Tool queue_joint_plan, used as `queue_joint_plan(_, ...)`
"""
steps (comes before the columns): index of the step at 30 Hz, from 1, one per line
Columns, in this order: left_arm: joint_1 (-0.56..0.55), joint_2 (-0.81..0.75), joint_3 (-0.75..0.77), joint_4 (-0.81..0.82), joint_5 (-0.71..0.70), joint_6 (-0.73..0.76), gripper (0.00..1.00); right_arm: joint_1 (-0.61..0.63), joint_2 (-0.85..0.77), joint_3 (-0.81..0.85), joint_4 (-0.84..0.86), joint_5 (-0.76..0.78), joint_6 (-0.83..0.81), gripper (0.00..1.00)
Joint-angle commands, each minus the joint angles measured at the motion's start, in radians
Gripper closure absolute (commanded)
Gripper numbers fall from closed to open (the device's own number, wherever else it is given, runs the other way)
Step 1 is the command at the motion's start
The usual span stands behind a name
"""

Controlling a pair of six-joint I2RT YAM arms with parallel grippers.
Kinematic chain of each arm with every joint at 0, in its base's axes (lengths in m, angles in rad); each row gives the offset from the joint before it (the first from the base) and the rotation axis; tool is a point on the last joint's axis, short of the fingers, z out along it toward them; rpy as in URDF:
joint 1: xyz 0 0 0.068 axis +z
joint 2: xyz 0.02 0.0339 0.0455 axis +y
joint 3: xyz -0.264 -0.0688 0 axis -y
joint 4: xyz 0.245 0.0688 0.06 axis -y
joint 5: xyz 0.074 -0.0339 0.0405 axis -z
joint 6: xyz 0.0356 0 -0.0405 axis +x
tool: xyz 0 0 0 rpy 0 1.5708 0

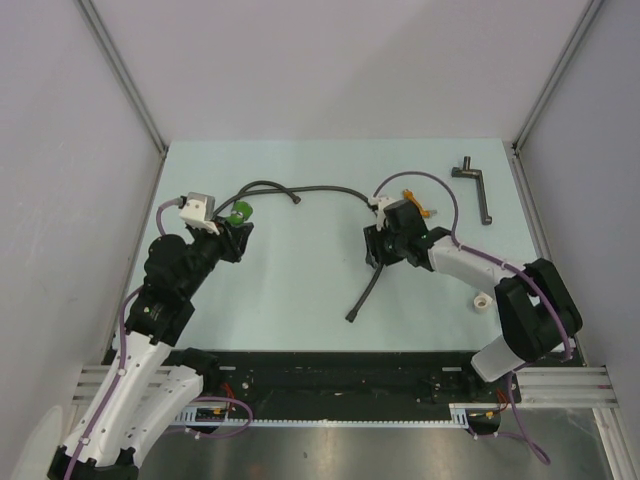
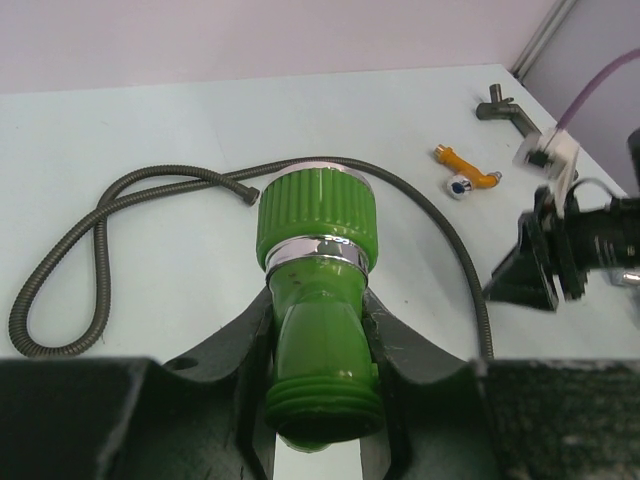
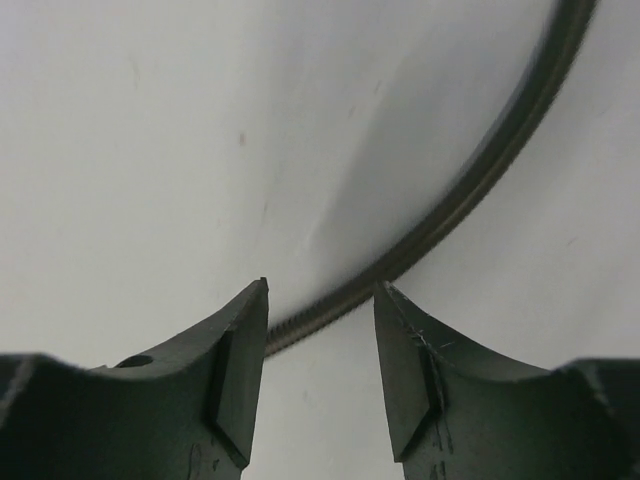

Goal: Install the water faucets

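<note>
Green faucet: clamped between the left gripper fingers, ribbed collar pointing away.
Orange faucet: on the table, just beyond the right gripper.
Right gripper: jaws parted, straddling the black hose, not pinching it.

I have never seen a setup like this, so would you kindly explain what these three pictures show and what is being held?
Two robot arms are bolted at the near edge of a pale table. One picture looks down from above; the other two come from cameras on each wrist. The left end effector is closed on a bright green plastic faucet with a silver ring. The right end effector stands open and holds nothing, its fingers either side of a long dark flexible metal hose. Also on the table are a small orange faucet, a dark L-shaped metal handle and a small white ring-shaped part.
</note>
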Motion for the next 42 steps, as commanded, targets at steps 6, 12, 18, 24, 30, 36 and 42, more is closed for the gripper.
queue_joint_plan(6, -0.002, -0.011, 0.002, 0.053, 0.023, -0.001, 0.99, 0.204, -0.039, -0.101, -0.292, -0.021, -0.014, 0.58)
queue_joint_plan(12, 0.000, -0.008, 0.002, 0.051, 0.031, -0.002, 0.99, 0.297, 0.050, -0.101, -0.217, -0.092, 0.010, 0.61)
queue_joint_plan(18, 0.000, -0.008, 0.002, 0.051, 0.028, -0.002, 0.99, 0.337, 0.191, -0.013, -0.056, -0.118, -0.011, 0.63)
queue_joint_plan(24, 0.000, -0.006, 0.001, 0.053, 0.020, -0.002, 0.99, 0.349, 0.311, 0.151, 0.024, -0.129, -0.068, 0.63)
queue_joint_plan(30, 0.000, -0.005, -0.001, 0.051, 0.022, -0.002, 1.00, 0.324, 0.279, 0.228, 0.008, -0.221, -0.186, 0.60)
queue_joint_plan(36, 0.000, -0.005, 0.001, 0.051, 0.023, -0.002, 1.00, 0.249, 0.194, 0.227, -0.097, -0.354, -0.411, 0.55)
queue_joint_plan(42, 0.000, -0.008, 0.001, 0.050, 0.028, -0.002, 0.99, 0.223, 0.208, 0.227, -0.140, -0.361, -0.563, 0.52)
